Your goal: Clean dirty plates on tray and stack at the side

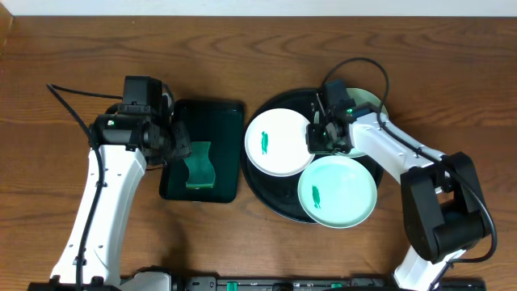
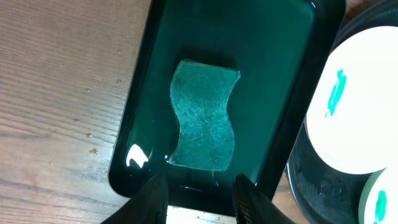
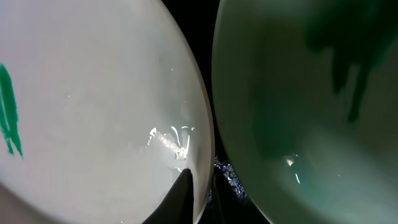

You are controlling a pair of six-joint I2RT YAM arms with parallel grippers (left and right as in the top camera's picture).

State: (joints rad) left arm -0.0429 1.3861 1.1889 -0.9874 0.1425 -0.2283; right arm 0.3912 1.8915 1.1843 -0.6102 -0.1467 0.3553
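Third plate (image 1: 373, 100) mostly hidden under right arm (image 1: 388, 149), white plate (image 2: 357, 99) cut by picture's edge, right pincer (image 1: 321, 137) grip unclear

Even light overhead; wrist views dimmer.
Glare spots on the white plate (image 3: 93, 93) and green tray (image 2: 134, 155); right wrist close-up looks soft, perhaps out of focus.

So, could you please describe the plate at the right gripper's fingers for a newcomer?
Find the big round black tray right of the rectangular green tray. On its left side, nearest that green tray, lies the white plate. Its neighbours are pale mint; this one is pure white with a green smear, and the right gripper sits at its rim.
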